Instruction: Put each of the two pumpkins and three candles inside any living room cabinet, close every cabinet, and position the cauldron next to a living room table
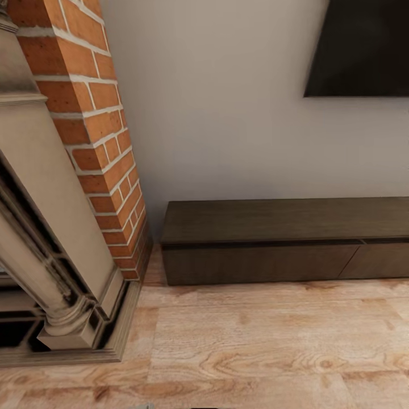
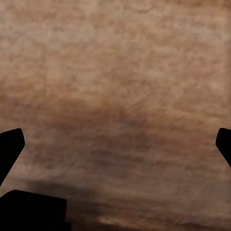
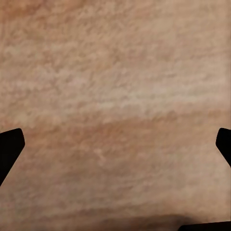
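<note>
The long, low dark-brown cabinet [image 1: 284,241] stands against the white wall in the head view, with its flat drawer fronts shut. The pumpkins, candles, cauldron and coffee table are out of view. My left gripper [image 2: 115,144] hangs open over bare wood-plank floor, its dark fingertips [image 2: 10,144] far apart with nothing between them. My right gripper [image 3: 115,144] is open too, over the same kind of floor, its fingertips [image 3: 9,147] wide apart and empty.
A red-brick fireplace column [image 1: 96,136] with an ornate grey surround [image 1: 51,272] fills the left of the head view. A dark TV screen [image 1: 363,45] hangs on the wall above the cabinet. Light wood floor [image 1: 255,346] lies open in front of the cabinet.
</note>
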Controlling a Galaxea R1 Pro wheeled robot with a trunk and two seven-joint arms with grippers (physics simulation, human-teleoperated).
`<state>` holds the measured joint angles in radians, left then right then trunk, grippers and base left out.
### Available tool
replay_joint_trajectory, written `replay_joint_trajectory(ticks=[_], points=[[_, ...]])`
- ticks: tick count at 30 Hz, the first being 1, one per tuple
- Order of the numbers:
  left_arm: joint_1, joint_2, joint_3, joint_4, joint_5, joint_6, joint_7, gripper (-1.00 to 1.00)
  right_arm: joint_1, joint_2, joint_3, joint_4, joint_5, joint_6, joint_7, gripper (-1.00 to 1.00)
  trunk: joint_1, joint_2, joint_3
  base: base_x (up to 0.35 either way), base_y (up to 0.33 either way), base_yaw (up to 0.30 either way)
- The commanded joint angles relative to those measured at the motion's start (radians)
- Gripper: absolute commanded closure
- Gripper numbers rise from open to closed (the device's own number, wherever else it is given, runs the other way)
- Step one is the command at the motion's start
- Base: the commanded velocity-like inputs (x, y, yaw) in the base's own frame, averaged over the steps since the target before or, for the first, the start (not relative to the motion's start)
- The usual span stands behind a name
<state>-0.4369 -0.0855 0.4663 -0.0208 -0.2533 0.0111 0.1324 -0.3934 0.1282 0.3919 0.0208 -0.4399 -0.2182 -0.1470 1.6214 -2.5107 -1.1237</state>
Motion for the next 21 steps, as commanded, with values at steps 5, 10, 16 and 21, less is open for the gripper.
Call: replay_joint_trajectory(ticks=[5, 10, 16, 21], points=[[0.006, -0.007, 0.014, -0.001, -0.005, 0.007, -0.003, -1.0, -0.002, 0.006, 0.013, -0.004, -0.003, -0.001, 0.004, -1.0, 0.0, 0.0, -0.001, 0.0, 0.0, 0.0], [0.034, -0.035, 0.022, -0.002, -0.016, 0.003, 0.013, -1.0, -0.001, 0.035, 0.011, -0.007, -0.024, 0.001, 0.011, -1.0, 0.0, 0.0, -0.001, 0.0, 0.0, 0.0], [0.042, -0.069, 0.013, -0.031, -0.029, 0.0, 0.014, -1.0, 0.0, 0.045, 0.007, -0.031, -0.029, -0.008, 0.025, -1.0, 0.0, 0.0, -0.001, 0.0, 0.0, 0.0], [0.043, -0.089, 0.01, -0.059, -0.03, 0.023, 0.011, -1.0, 0.0, 0.034, 0.006, -0.06, -0.022, -0.007, 0.053, -1.0, 0.0, 0.0, -0.001, 0.0, 0.0, 0.0]])
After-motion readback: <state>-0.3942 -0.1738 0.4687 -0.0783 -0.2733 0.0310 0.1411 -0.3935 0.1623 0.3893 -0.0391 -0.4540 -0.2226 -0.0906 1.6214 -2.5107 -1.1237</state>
